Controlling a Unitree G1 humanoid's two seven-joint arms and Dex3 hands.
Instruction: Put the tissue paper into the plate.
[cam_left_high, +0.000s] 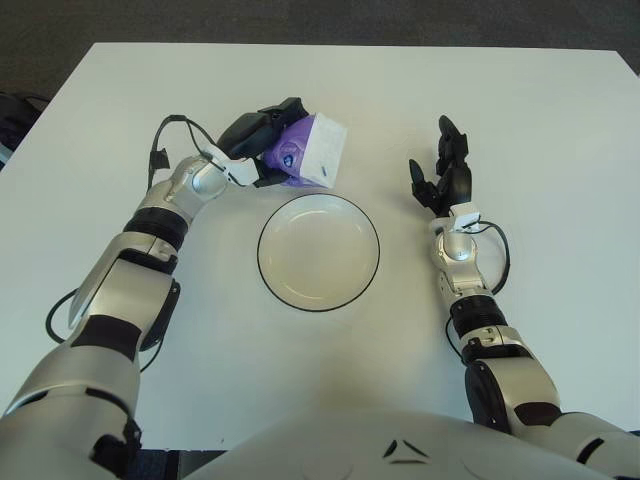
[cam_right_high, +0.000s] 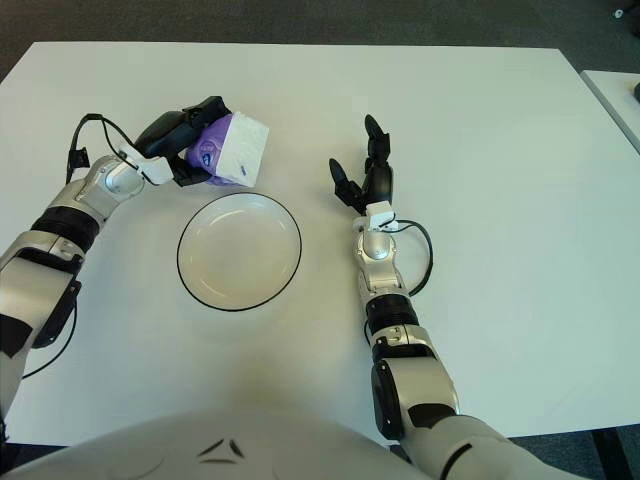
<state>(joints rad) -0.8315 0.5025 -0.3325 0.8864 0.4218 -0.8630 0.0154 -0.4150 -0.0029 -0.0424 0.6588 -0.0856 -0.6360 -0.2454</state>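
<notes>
The left robot hand (cam_left_high: 262, 135) is clenched around the tissue paper (cam_left_high: 308, 152), held just beyond the plate's (cam_left_high: 318, 252) far-left rim. The right robot hand (cam_left_high: 444, 172), fingers spread, shows right of it.

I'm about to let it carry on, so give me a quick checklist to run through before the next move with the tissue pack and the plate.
1. Left hand grasps the purple and white tissue paper pack: ok.
2. Pack over the round white plate with black rim: not ok, it shows beyond the far rim.
3. Plate holds nothing: ok.
4. Right hand away from the plate, on its right, fingers spread: ok.
5. Pack lifted off the white table: cannot tell.
</notes>
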